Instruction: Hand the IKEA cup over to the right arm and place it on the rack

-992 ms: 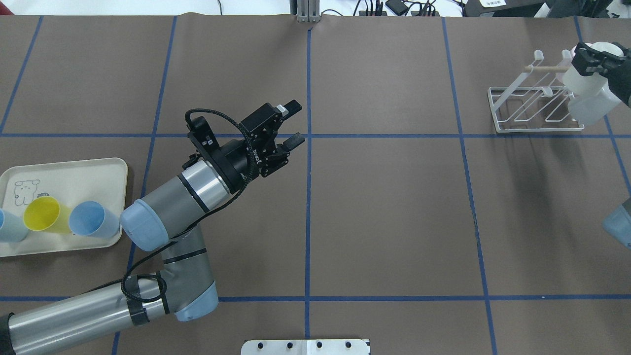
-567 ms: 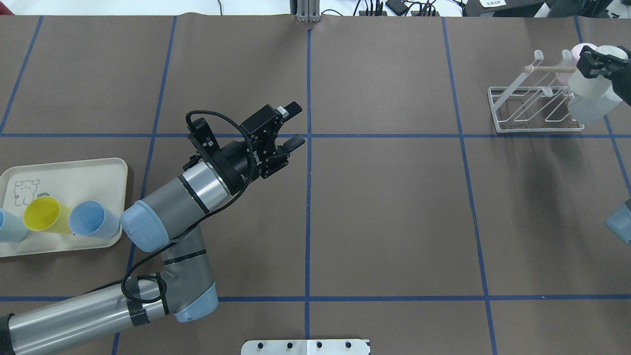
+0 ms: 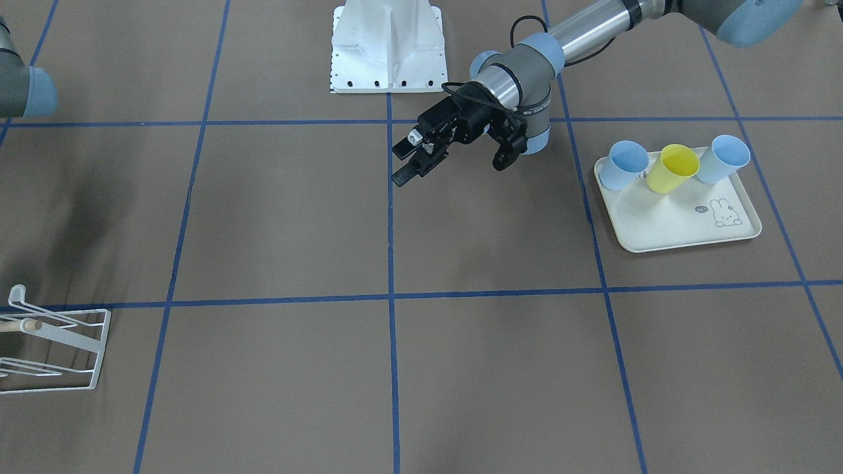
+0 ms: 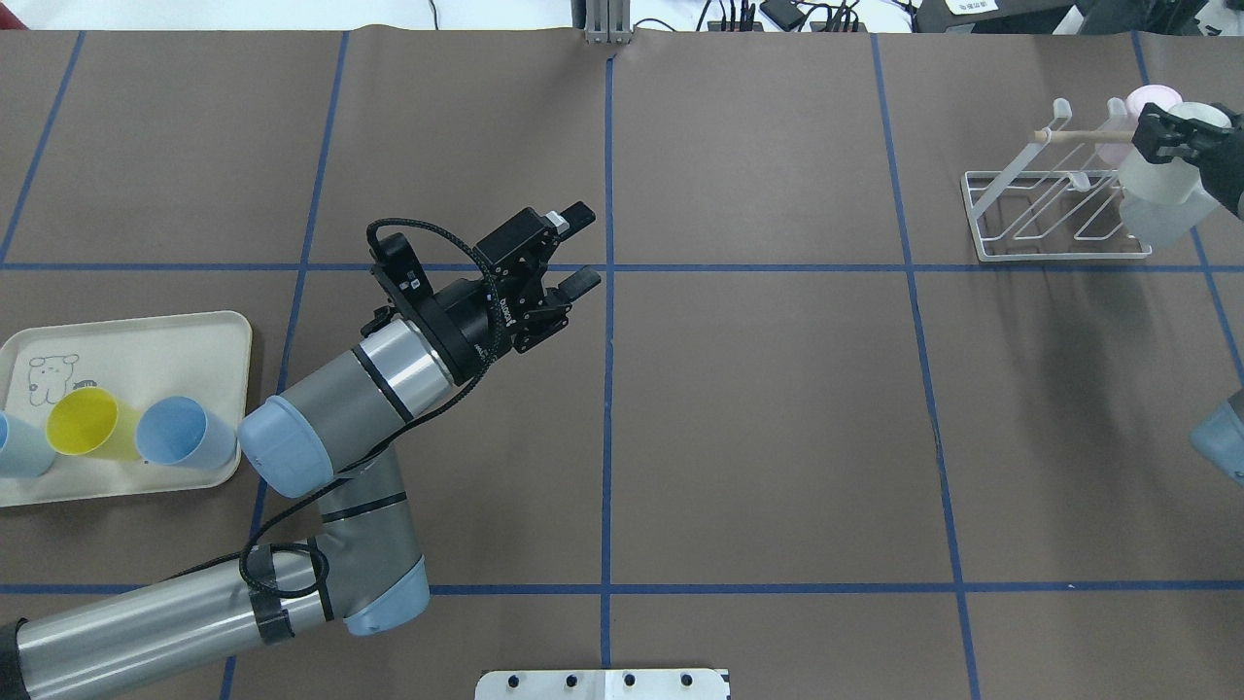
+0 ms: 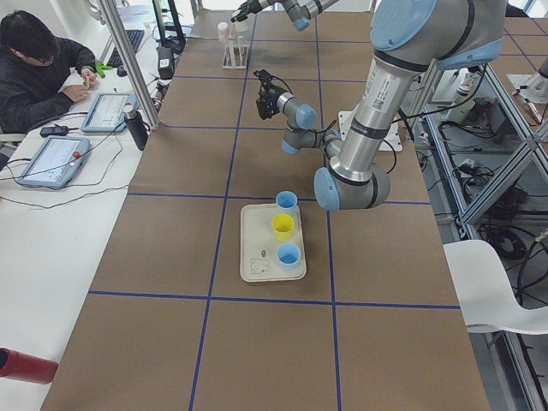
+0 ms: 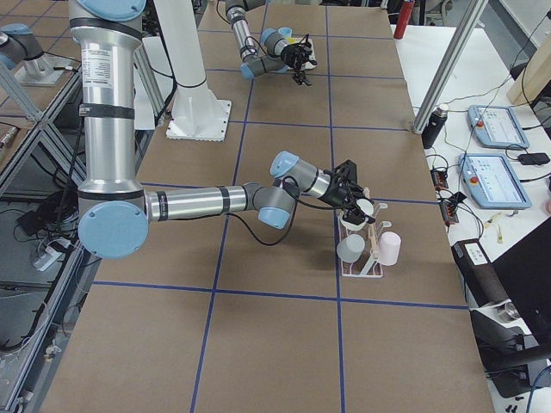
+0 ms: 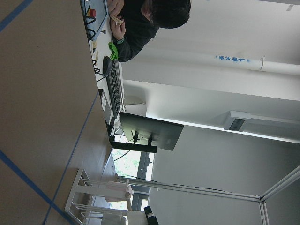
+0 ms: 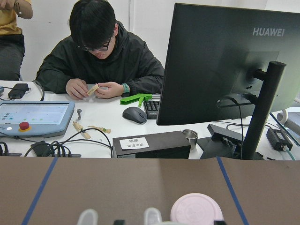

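While outstretched over rack (image 4: 1054, 211), right tool (image 4: 1181, 136) — clasping cup (image 4: 1161, 196)

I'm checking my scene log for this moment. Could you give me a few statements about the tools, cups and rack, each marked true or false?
1. The left tool is open and empty. True.
2. The tray holds three cups. True: a yellow cup and two blue cups.
3. The yellow cup stands at one end of the row. False: it stands between the two blue cups.
4. The right tool hangs over the tray. False: it is at the rack, at the table's other end, shut on a whitish cup.
5. A pink cup is at the rack. True.
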Motion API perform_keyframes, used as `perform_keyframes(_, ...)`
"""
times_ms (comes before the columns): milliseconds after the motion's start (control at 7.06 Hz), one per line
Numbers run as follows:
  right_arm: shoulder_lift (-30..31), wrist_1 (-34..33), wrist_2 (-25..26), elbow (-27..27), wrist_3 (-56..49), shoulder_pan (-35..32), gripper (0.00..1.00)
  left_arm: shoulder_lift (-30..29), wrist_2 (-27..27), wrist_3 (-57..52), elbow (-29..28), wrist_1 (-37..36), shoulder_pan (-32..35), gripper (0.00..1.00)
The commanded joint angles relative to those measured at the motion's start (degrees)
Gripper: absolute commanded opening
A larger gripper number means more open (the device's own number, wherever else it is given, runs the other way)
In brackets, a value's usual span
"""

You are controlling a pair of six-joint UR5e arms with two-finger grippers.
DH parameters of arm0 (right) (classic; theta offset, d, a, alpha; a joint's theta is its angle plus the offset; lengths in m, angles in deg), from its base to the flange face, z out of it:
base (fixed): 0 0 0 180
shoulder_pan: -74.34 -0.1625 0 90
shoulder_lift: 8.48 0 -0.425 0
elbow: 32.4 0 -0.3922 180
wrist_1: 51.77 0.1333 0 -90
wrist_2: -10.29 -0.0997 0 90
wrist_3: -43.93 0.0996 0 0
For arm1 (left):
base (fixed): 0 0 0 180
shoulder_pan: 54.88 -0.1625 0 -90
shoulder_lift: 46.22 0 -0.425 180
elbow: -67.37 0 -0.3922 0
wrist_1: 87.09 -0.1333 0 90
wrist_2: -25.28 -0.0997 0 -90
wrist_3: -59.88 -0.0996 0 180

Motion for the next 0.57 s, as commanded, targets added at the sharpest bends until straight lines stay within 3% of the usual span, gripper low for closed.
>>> perform_keyframes(0,-0.18,0.00,-0.24,0.90,0.08,0.10,0.00,0.00,0.00,0.00,-0.06,0.00,-0.01,1.00)
perform_keyframes(283,-0.54,0.00,-0.15,1.26,0.26,0.10,0.00,0.00,0.00,0.00,0.02,-0.09,-0.09,1.00)
perform_keyframes(425,-0.62,0.00,-0.24,1.34,0.17,0.10,0.47,0.00,0.00,0.00,0.02,-0.09,-0.01,1.00)
